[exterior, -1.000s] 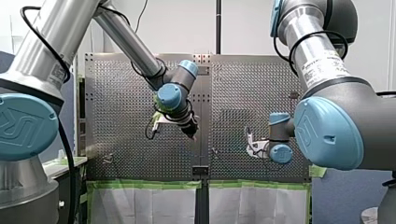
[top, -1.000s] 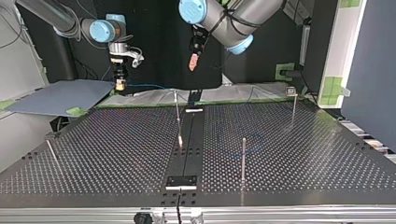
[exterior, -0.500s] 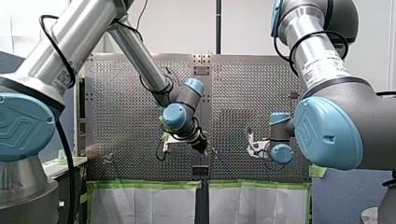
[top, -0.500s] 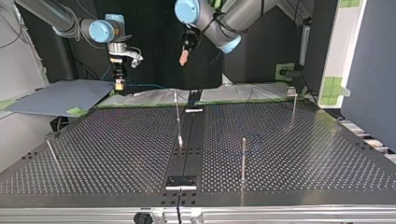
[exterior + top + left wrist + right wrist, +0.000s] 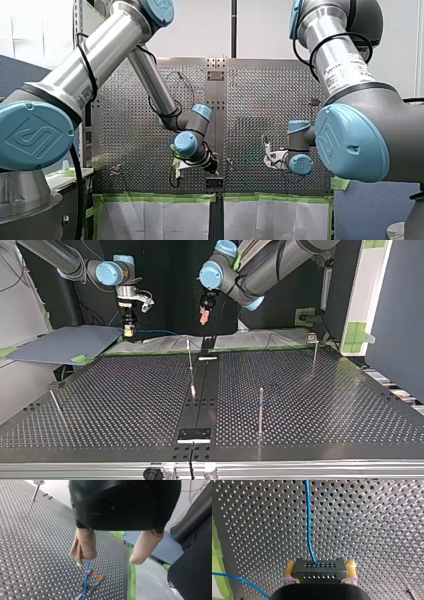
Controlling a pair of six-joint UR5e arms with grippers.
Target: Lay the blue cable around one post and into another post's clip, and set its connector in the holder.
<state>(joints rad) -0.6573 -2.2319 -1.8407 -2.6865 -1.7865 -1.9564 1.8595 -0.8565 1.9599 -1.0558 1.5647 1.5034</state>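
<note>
Right gripper (image 5: 320,567) is clamped on the black connector (image 5: 319,573), a yellow pad on each side. This probably pins the cable end while the other arm routes.

Blue cable (image 5: 308,522) is thin and gently curved. It leaves the connector's face and runs over the perforated table (image 5: 374,530).

Left gripper (image 5: 107,560) is spread wide and empty above the cable, which passes beside one beige finger (image 5: 83,545); contact unclear. Probably lining up to grasp.

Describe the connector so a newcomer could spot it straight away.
Start at the perforated table, then find my right gripper pointing at it. Between its yellow pads sits the connector: a black block with two rows of small holes, the only part the blue cable runs out of.
</note>
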